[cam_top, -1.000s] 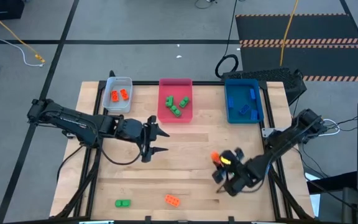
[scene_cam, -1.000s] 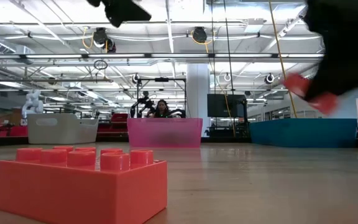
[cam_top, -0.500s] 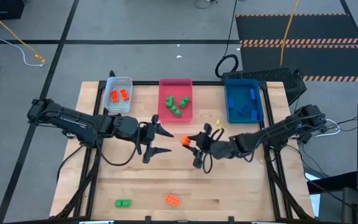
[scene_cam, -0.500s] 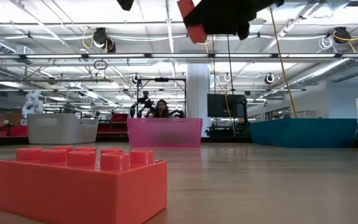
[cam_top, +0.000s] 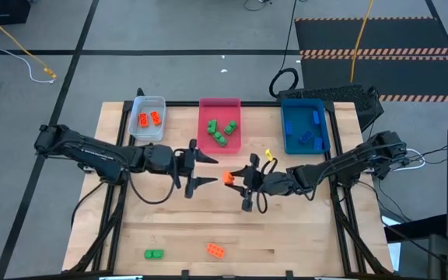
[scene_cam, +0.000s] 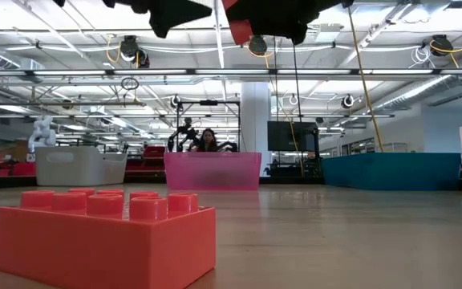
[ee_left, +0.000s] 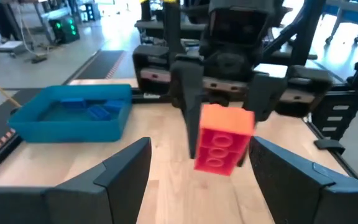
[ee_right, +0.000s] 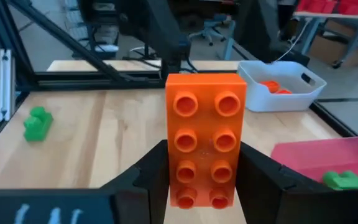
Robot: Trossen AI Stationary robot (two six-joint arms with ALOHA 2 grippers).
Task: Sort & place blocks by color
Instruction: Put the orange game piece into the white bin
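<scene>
The grey tray holds orange blocks, the pink tray green ones, the blue tray blue ones. The right gripper pinches an eight-stud orange brick above mid-table, facing the spread left gripper.

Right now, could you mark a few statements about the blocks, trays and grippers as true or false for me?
1. The right gripper holds an orange block. True.
2. The left gripper is shut on a green block. False: its fingers are open and empty, facing the right gripper.
3. The pink tray holds green blocks. True.
4. The grey tray holds blue blocks. False: it holds orange blocks.
5. Two blocks lie loose near the table's front edge, one green, one orange. True.
</scene>
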